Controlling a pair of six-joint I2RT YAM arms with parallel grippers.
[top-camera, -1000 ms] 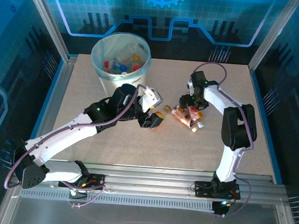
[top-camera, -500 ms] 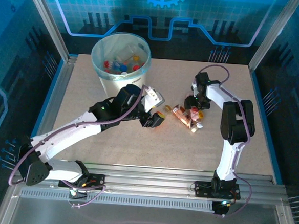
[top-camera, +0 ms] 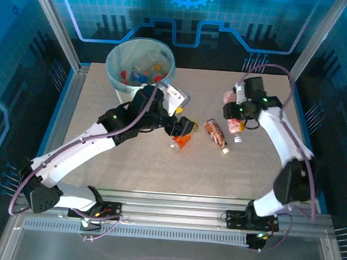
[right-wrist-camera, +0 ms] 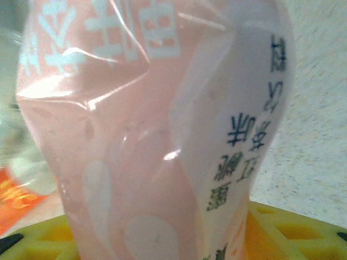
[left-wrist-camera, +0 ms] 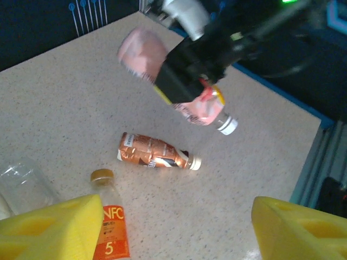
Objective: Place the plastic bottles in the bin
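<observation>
Right gripper [top-camera: 233, 112] pinches a glossy, crinkled pink-labelled bottle [right-wrist-camera: 162, 135], apparently dented.

One bin [top-camera: 114, 72], several small bottles [top-camera: 142, 77] inside it; outside, one pink bottle [left-wrist-camera: 142, 52], one copper bottle [left-wrist-camera: 152, 153], one orange-labelled bottle [left-wrist-camera: 112, 230].

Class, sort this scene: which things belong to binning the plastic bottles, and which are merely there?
Job: bin; pink bottle in the right end effector; copper bottle; orange bottle.
Merely there: table; metal rails; blue backdrop.
</observation>
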